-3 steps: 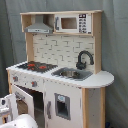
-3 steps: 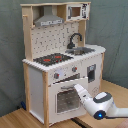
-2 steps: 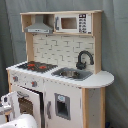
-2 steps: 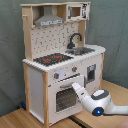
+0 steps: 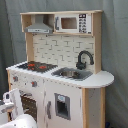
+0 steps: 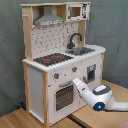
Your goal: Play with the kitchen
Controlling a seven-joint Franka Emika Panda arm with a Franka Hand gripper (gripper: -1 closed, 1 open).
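Kitchen (image 6: 55,65) is seen in both exterior views (image 5: 60,70), standing upright with its long axis vertical. Its base is cut off by the lower edge of the first exterior view; in the second exterior view it rests on a light wooden surface (image 6: 15,120). The front faces the lower left in the first exterior view and the lower right in the second exterior view. A grey-green curtain (image 6: 10,50) hangs behind it.

The pegboard back (image 6: 52,37) rises above the counter, carrying a grey hood (image 6: 48,20) and a microwave unit (image 5: 72,22). The black-red hob (image 6: 51,59) lies beside the sink (image 5: 70,73) and the black faucet (image 5: 84,59). The windowed oven door (image 6: 64,96) is on the lower front.

The white arm (image 6: 97,97) enters from the second exterior view's right and stands in front of the oven door. The claw (image 6: 76,81) is at the door's upper edge, just below the knobs (image 6: 56,76). Whether the claw is apart or together cannot be told. In the first exterior view only white arm parts (image 5: 15,107) are made out at the lower left, partly cut off.
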